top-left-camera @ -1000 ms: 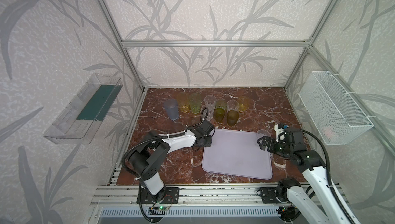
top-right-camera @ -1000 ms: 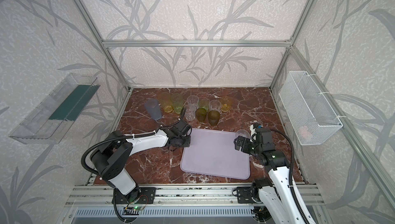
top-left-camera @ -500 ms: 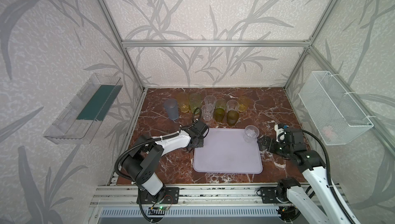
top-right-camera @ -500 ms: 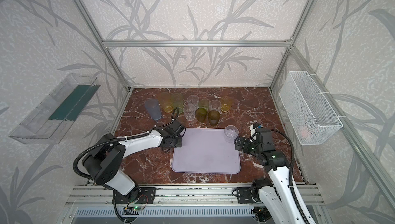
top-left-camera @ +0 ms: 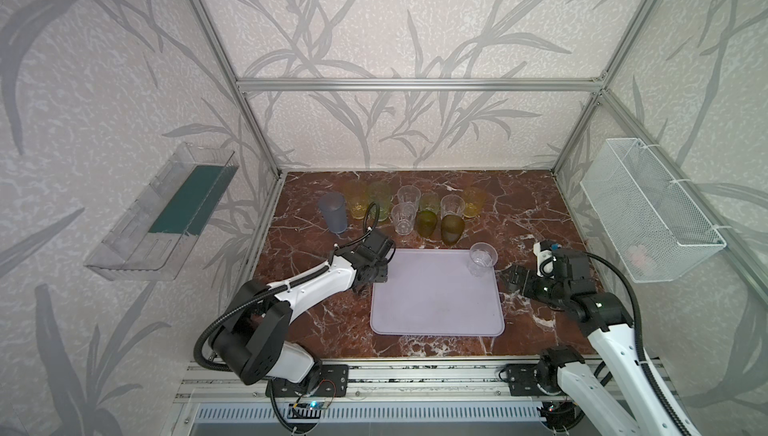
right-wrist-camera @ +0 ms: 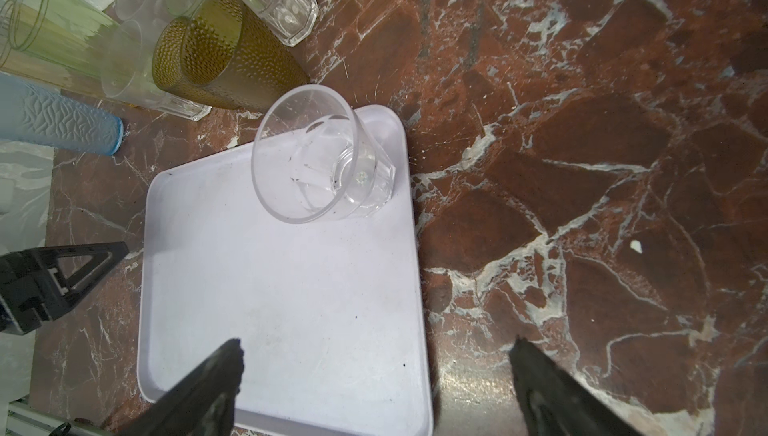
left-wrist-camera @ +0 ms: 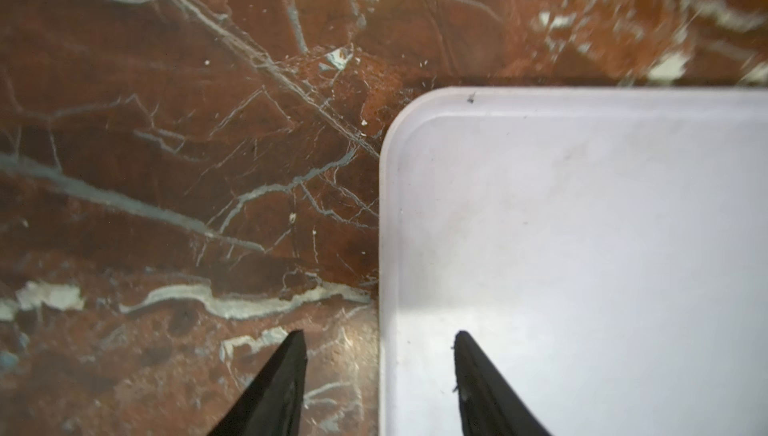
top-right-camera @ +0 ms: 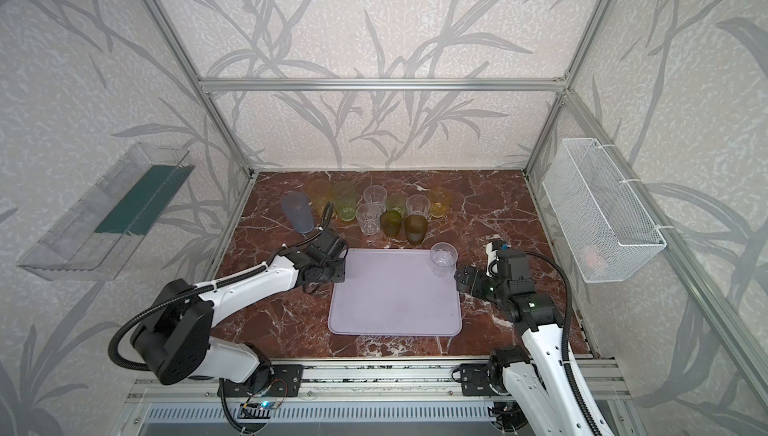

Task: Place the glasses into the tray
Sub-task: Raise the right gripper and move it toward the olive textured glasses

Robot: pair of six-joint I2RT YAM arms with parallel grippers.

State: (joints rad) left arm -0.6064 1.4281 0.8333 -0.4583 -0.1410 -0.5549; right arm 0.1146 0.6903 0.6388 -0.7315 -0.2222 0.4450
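Nearest: the lilac tray (top-left-camera: 436,301) is lying flat on the marble worktop (top-left-camera: 540,213), close to the front edge.

The left gripper (left-wrist-camera: 377,334) is hovering at the tray's left rim near its far corner. Its fingers are standing apart, one over marble and one over the tray, and are holding nothing.

The right gripper (right-wrist-camera: 376,341) is waiting just off the tray's right edge. Its fingers are spread wide and carrying nothing.

One clear glass (right-wrist-camera: 320,163) is standing upright in the tray's far right corner, apart from both grippers. Judging by this, the first placement is looking finished and a fresh pick is coming due.

Beyond the tray, about ten glasses (top-left-camera: 415,209) are crowding together on the worktop, with a taller blue-grey glass (top-left-camera: 333,211) at the left end. Two dark olive glasses (top-left-camera: 452,226) are standing nearest the tray.

The next move is probably calling for a reach to an outer glass, fingers closing round its wall without nudging the neighbours.

On the walls, the wire basket (top-left-camera: 648,209) is holding something pinkish, too blurred to name. The clear bin (top-left-camera: 162,213) is showing only its green bottom.
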